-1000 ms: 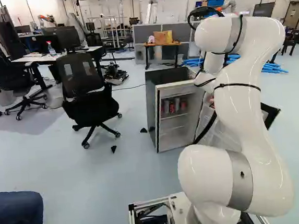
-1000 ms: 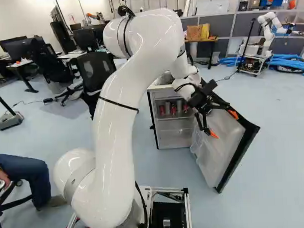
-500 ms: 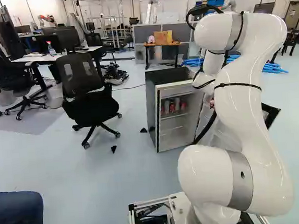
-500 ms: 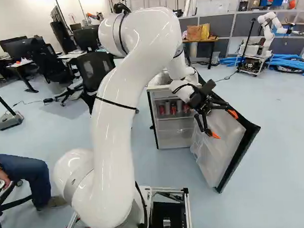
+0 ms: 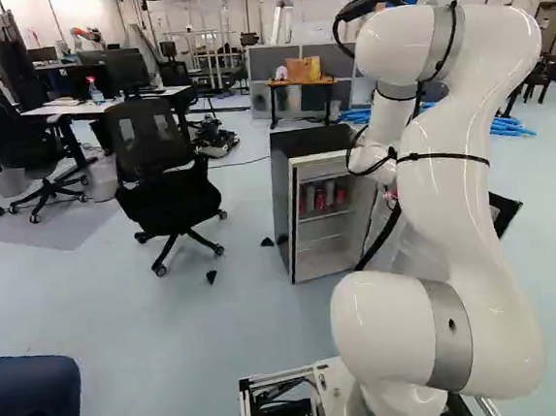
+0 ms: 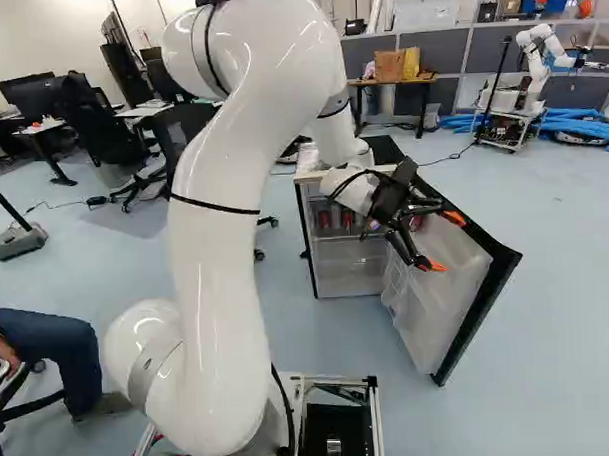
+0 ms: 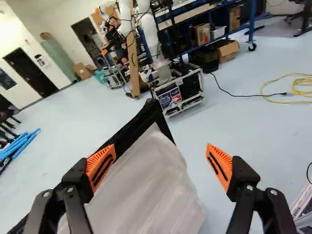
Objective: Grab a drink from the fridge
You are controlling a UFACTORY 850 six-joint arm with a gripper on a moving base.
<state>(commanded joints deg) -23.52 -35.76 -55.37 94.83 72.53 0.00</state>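
In the right base view my gripper point(image 6: 443, 243) stands open over the inner side of the swung-out fridge door point(image 6: 478, 312), one orange-padded finger above the other. The wrist view shows the gripper point(image 7: 161, 163) with nothing held, the pale door lining point(image 7: 146, 183) under and between its spread fingers. Left of the door is the fridge point(image 5: 297, 201) with its front open. Several red and grey cans point(image 5: 319, 199) stand on its upper shelf. Something small and red point(image 6: 416, 223) shows behind the fingers by the door; what it is I cannot tell.
The door's black edge point(image 6: 478, 327) juts out toward the base. An office chair point(image 5: 163, 169) stands left of the fridge. Farther back are a small table point(image 5: 301, 84), blue tubes point(image 6: 581, 126) and another robot point(image 6: 539, 60).
My arm's upper part has swung left in the right base view, and the gripper has shifted and tilted beside the door, fingers still open. The base, fridge and door have not moved.
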